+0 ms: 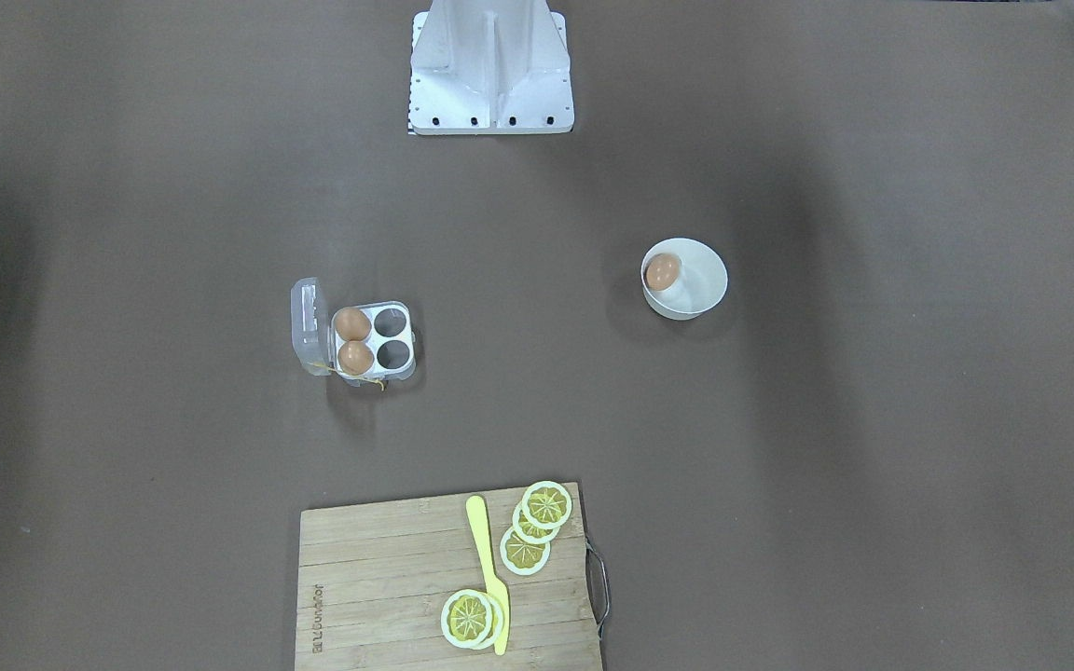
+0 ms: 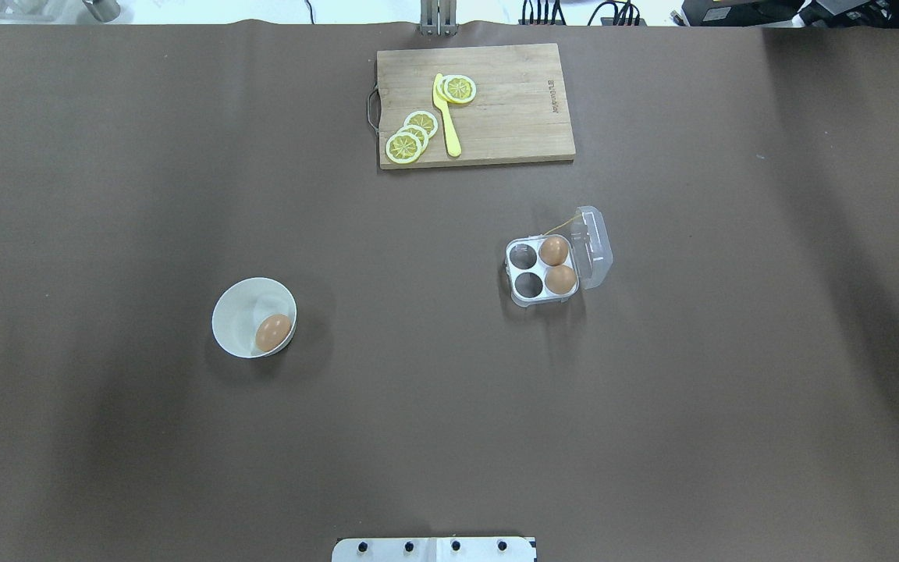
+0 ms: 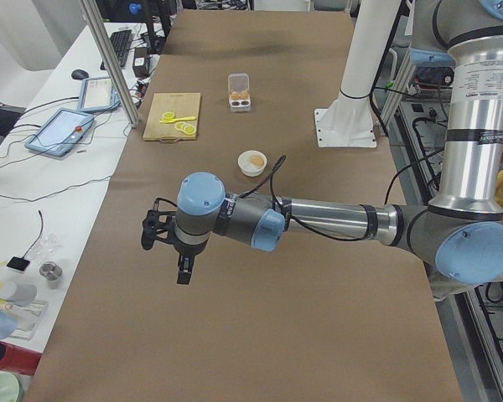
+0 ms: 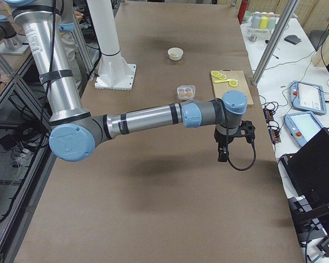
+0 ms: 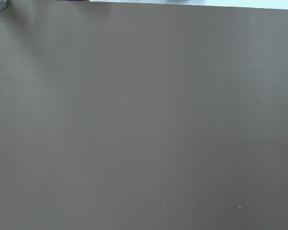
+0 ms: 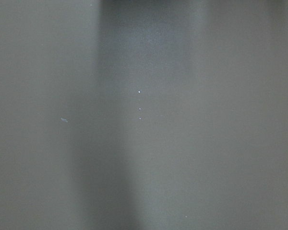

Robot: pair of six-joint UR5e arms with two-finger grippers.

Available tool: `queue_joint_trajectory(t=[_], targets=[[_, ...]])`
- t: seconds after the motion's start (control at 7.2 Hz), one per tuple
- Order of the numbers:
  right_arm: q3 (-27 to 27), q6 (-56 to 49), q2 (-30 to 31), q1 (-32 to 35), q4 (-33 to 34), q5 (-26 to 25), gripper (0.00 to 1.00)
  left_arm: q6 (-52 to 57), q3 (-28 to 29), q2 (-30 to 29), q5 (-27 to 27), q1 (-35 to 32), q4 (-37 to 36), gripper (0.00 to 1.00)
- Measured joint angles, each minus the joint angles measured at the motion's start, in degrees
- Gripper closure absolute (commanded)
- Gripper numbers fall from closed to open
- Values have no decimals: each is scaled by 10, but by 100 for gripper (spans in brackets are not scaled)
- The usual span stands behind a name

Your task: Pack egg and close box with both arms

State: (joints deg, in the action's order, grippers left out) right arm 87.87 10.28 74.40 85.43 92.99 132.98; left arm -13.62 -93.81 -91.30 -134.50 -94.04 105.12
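Note:
A brown egg [image 1: 662, 271] lies in a round white bowl [image 1: 707, 280]; the egg also shows in the overhead view [image 2: 272, 332]. The clear four-cell box [image 1: 393, 337] stands with its lid open and holds two brown eggs [image 2: 556, 251] on the lid side; the two other cells are empty. Yellow string hangs at its edge. My left gripper [image 3: 183, 275] hovers above bare table, far from the bowl. My right gripper [image 4: 222, 155] hovers above bare table, apart from the box [image 4: 185, 92]. I cannot tell whether either gripper is open or shut. Both wrist views show little but table cloth.
A wooden cutting board [image 2: 512, 117] with lemon slices [image 2: 412, 138] and a yellow knife [image 2: 447, 117] lies at the far edge of the table. The white base stand [image 1: 490, 70] is at the robot's side. A bench with tablets and cups runs along the table's far side.

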Motion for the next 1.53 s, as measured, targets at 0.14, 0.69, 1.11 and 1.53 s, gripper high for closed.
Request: queue_joint_trajectory(t=[0.14, 0.69, 1.11, 1.53], targets=[[0, 0, 0, 0, 0, 0, 0, 1, 0, 0, 0, 0, 0, 3], [1, 0, -1, 0, 0, 1, 0, 5, -39, -1, -18, 49, 2, 3], [4, 1, -1, 0, -1, -1, 0, -5, -90, -32, -22, 149, 0, 2], [6, 1, -1, 0, -1, -1, 0, -100, -105, -98, 16, 284, 0, 2]])
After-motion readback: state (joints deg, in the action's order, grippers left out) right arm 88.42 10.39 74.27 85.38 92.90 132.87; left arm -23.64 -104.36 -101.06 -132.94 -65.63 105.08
